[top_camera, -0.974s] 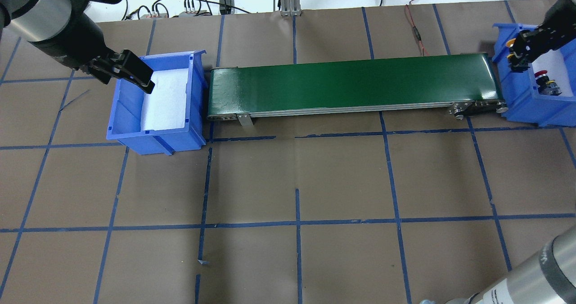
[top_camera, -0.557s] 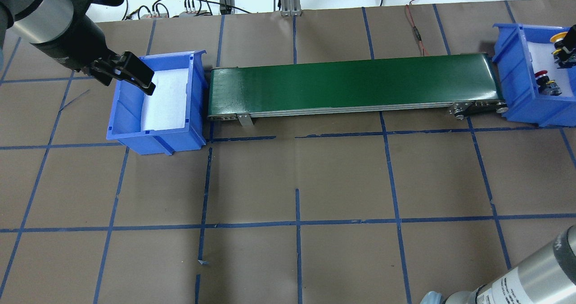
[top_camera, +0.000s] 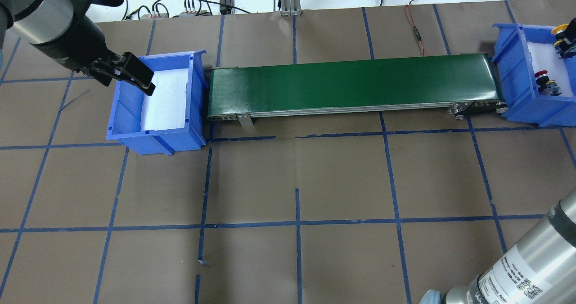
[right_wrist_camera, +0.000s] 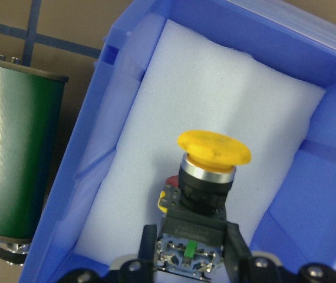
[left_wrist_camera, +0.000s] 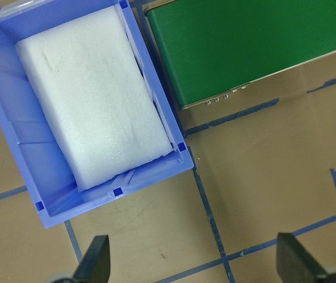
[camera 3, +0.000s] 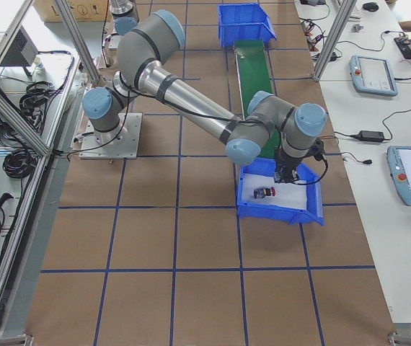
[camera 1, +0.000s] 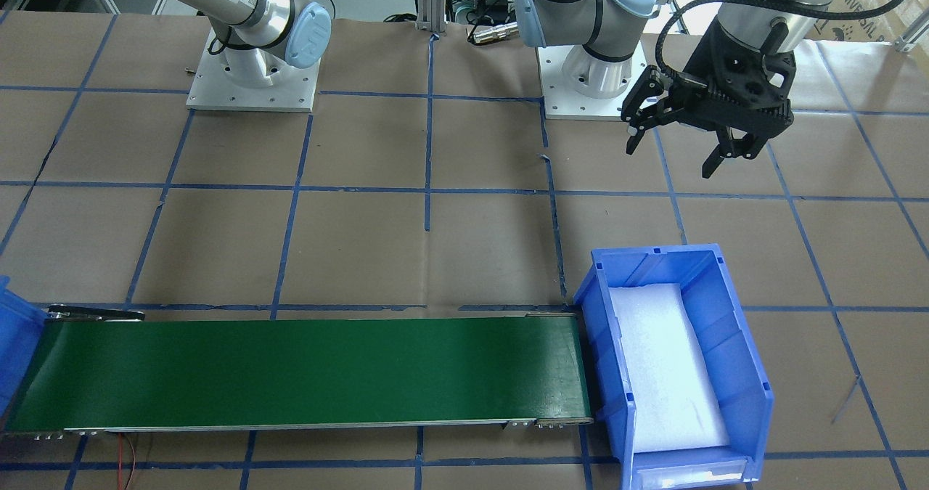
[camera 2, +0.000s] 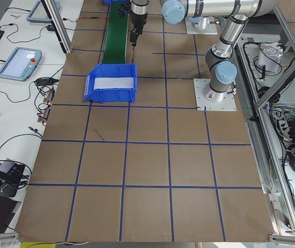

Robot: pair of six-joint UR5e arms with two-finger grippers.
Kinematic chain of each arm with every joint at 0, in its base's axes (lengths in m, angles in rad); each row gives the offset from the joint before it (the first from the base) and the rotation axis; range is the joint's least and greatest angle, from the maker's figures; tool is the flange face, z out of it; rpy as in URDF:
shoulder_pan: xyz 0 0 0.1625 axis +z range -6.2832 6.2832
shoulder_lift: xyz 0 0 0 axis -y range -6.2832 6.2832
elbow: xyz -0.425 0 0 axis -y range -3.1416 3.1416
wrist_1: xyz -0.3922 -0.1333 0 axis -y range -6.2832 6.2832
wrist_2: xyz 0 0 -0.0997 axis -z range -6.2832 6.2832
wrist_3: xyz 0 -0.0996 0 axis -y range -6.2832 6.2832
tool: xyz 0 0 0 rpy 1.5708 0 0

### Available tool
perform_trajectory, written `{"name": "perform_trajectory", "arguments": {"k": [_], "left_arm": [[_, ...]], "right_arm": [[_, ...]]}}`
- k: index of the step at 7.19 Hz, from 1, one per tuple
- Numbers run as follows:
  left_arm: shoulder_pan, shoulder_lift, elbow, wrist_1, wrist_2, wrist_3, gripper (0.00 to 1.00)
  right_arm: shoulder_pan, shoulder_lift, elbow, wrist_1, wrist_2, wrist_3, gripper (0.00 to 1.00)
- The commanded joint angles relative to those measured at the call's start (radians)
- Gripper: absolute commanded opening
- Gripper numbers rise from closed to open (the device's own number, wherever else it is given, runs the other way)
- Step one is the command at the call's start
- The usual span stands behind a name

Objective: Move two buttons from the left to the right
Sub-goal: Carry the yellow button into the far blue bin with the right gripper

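Now the yellow button [right_wrist_camera: 213, 147] is held clamped by the right gripper [right_wrist_camera: 190, 249] over the right bin [top_camera: 510, 70], carried inward from its rim (the red button [top_camera: 541, 74] lies inside it). The left gripper [camera 1: 669, 160] is seen open, unmoved, far from that bin.

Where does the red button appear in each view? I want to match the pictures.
Front-facing: not in it.
Overhead: red button far right, in the right bin.
Left: too small to tell.
Right: in the same bin, on its foam, at.
Left wrist: not in it.
Right wrist: only a red edge behind the yellow button.
Shared landmark: the green belt, ending at that bin.
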Motion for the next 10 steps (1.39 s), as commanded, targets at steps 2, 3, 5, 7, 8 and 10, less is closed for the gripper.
{"name": "perform_trajectory", "arguments": {"k": [2,3,5,7,8,10], "left_arm": [[0.000,0.012,0.001,-0.028,0.003,-0.107,1.00],[0.000,0.014,0.001,-0.037,0.003,-0.108,1.00],[0.000,0.006,0.001,-0.030,0.002,-0.107,1.00],[0.000,0.006,0.001,-0.031,0.002,-0.107,1.00],[0.000,0.006,0.001,-0.031,0.003,-0.107,1.00],[0.000,0.004,0.001,-0.030,0.002,-0.107,1.00]], "right_arm": [[0.000,0.111,-0.115,-0.011,0.004,-0.001,0.07],[0.001,0.137,-0.150,-0.009,0.006,0.001,0.07],[0.011,0.174,-0.167,-0.012,0.015,0.005,0.07],[0.032,0.179,-0.167,-0.011,0.018,0.017,0.07],[0.032,0.183,-0.167,-0.011,0.018,0.016,0.07],[0.024,0.196,-0.167,-0.012,0.018,0.002,0.18]]}}
